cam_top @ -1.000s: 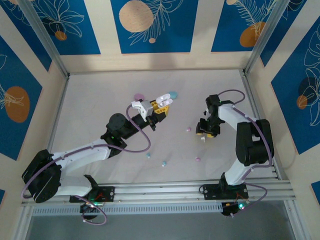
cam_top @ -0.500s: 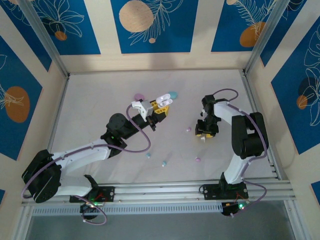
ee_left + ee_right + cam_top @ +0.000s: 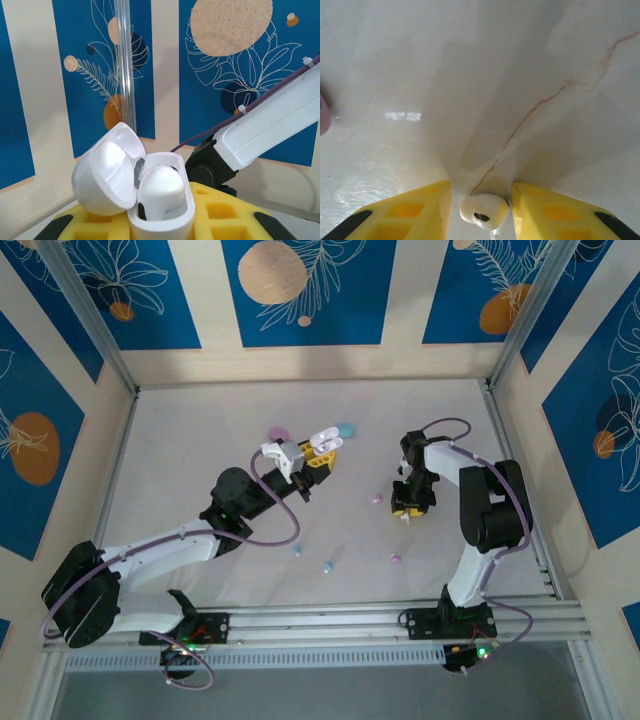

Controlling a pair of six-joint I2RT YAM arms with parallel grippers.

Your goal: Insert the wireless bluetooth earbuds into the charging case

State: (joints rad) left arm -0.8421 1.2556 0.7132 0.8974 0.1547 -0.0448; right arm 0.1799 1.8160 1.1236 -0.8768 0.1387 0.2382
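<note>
Where the pale desk (image 3: 200,440) spreads beneath both arms, the left gripper (image 3: 320,454) hangs raised over its middle. Its jaws are clamped on the white charging case (image 3: 161,210), whose lid is open with a seated white earbud (image 3: 159,187) inside. The right gripper (image 3: 409,506) points down at the desk, jaws narrow astride a loose white earbud (image 3: 484,211), with a sliver of gap on each side. A pink case (image 3: 277,434) and a blue case (image 3: 346,429) lie beyond. A pink earbud (image 3: 376,498) lies near the right gripper.
</note>
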